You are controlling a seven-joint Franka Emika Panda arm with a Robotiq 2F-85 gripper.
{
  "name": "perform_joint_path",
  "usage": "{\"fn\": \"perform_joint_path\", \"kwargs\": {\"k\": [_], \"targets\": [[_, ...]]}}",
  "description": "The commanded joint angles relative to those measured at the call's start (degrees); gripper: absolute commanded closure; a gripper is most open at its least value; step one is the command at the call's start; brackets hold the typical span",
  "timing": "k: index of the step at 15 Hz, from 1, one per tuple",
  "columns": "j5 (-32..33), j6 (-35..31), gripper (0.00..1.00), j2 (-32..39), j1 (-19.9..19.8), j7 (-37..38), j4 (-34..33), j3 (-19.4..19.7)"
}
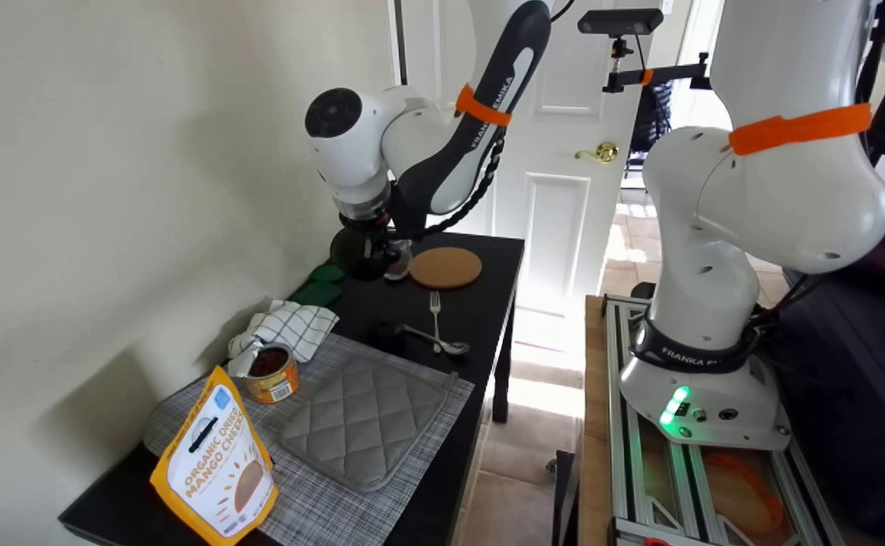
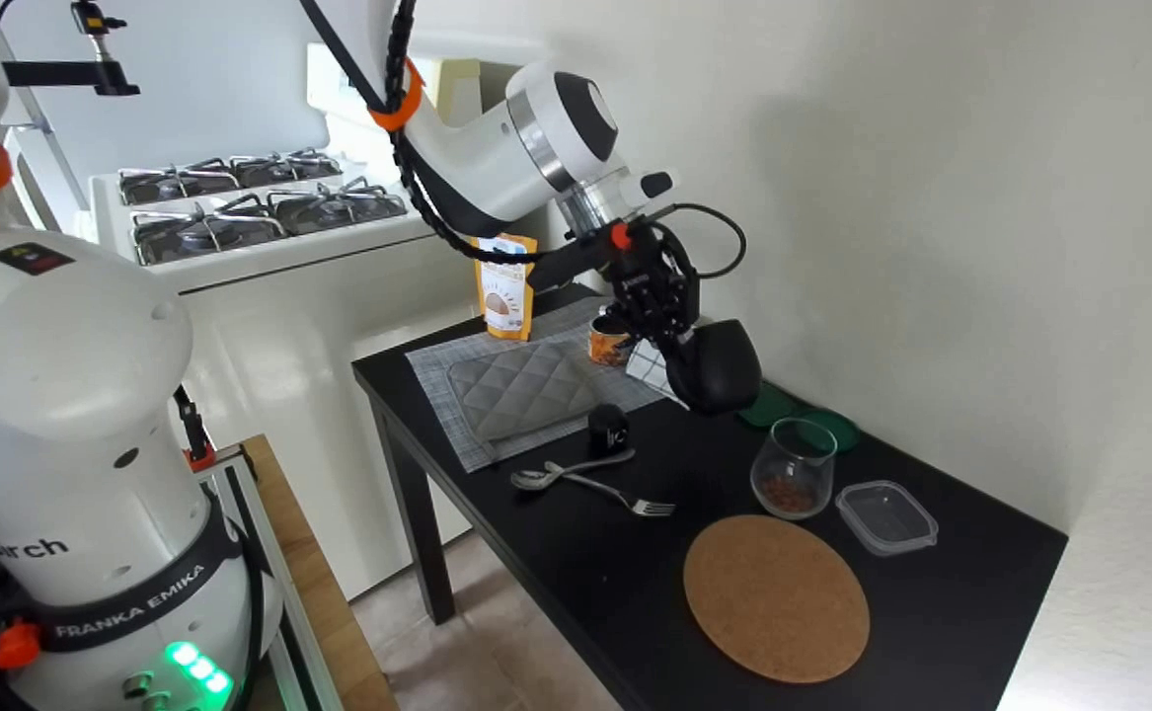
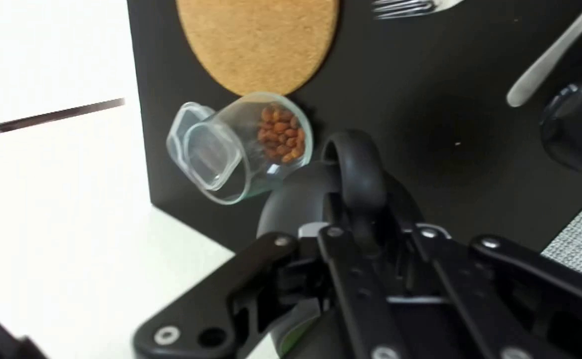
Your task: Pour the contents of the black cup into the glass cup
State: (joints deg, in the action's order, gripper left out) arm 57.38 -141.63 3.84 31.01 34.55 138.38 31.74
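Black cup (image 2: 719, 367): tilted in midair in an exterior view.
Gripper (image 3: 369, 230): clamped on the black cup's handle (image 3: 358, 167).
Glass cup (image 2: 795, 464): stands there at the black cup's five o'clock, brown pieces (image 3: 282, 133) inside.

Black cup (image 2: 719, 367): dark, rounded body with a looped handle (image 3: 358, 167); held above the table (image 2: 625, 583) by the fingers (image 3: 344, 271) at the handle. The outline slants in an exterior view; which way the mouth faces, and whether anything lies inside, cannot be told. Glass cup (image 2: 795, 464): clear, round-walled, standing upright on the table, at about five o'clock from the black cup in an exterior view and about ten o'clock in the wrist view; small reddish-brown pieces (image 3: 282, 133) cover its base.
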Motion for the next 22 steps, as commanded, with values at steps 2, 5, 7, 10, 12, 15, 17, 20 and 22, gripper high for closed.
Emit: {"fn": "perform_joint_path", "kwargs": {"k": [2, 5, 7, 10, 12, 15, 17, 20, 22], "targets": [[5.96, 12.36, 0.94, -4.82, -13.25, 0.97, -0.35, -18.99], [3.96, 13.30, 0.94, -4.66, -19.26, -0.06, -0.62, -24.85], [3.54, 12.58, 0.94, -4.24, -22.43, 0.05, -0.87, -26.47], [4.27, 13.13, 0.94, -4.88, -25.95, 1.04, -1.33, -27.46], [4.73, 13.34, 0.94, -5.18, -27.45, 1.42, -1.89, -27.86], [5.15, 13.62, 0.94, -4.81, -28.67, 1.78, -3.12, -28.49], [5.94, 14.82, 0.94, -4.43, -29.09, 1.90, -4.03, -28.93], [6.50, 17.62, 0.94, -3.82, -29.57, 1.63, -5.17, -29.13], [7.05, 19.52, 0.94, -3.68, -30.04, 1.48, -5.63, -29.01]]}}
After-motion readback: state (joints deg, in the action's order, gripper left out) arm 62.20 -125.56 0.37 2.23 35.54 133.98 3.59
